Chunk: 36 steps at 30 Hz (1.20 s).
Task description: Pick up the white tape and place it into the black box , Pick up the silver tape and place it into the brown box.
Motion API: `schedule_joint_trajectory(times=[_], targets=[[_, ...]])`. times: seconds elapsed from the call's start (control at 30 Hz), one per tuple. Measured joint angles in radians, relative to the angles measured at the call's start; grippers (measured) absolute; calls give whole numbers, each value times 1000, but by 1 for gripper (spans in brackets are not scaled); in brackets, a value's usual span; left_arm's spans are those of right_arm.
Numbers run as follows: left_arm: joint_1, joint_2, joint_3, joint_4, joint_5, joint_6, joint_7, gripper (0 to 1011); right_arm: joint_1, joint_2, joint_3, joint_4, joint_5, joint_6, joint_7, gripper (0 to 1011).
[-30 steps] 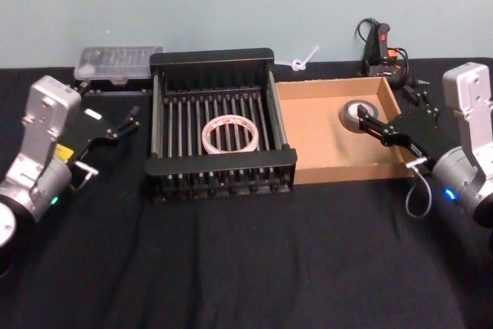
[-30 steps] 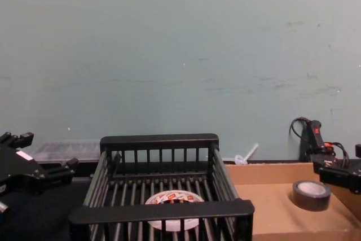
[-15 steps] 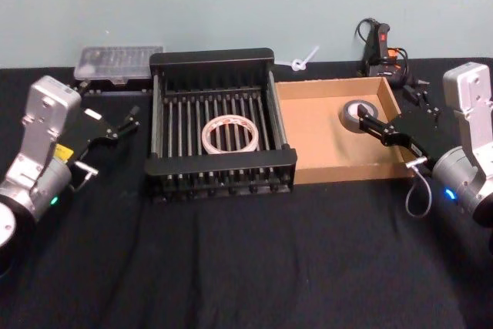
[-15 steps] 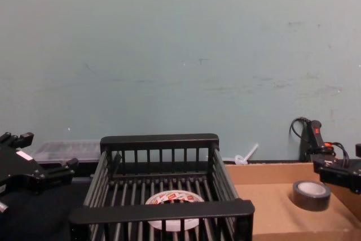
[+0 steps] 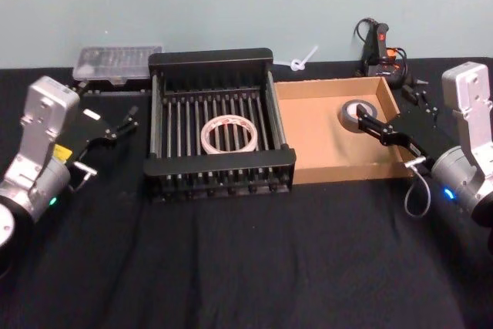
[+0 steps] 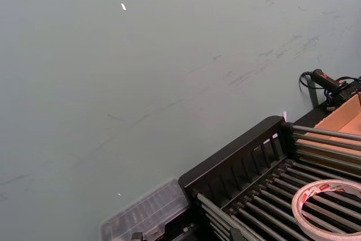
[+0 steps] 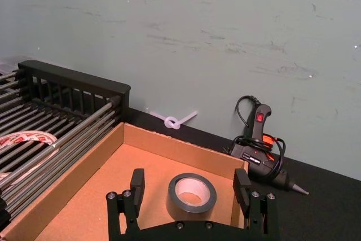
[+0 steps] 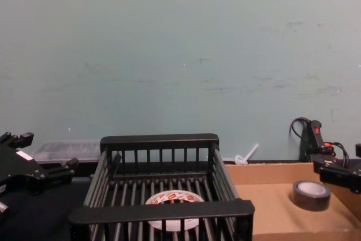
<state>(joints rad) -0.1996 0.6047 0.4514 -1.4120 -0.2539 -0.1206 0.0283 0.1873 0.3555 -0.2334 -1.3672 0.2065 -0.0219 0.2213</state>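
Right pincer [image 7: 190, 191] gapes wide above silver tape [image 7: 192, 196] in brown box [image 7: 90, 190]; no legible writing.

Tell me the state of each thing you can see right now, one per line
white tape: flat in the black box.
silver tape: flat in the brown box, far right corner.
right gripper: open, fingers above and to the right of the silver tape.
left gripper: open, left of the black box, holding nothing.
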Motion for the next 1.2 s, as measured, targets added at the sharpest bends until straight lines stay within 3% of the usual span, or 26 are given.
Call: schedule_joint_trajectory(times=[1.2], targets=[[0, 0, 0, 0, 0, 0, 0, 1001, 0, 0, 0, 0, 0, 0, 0, 1002]])
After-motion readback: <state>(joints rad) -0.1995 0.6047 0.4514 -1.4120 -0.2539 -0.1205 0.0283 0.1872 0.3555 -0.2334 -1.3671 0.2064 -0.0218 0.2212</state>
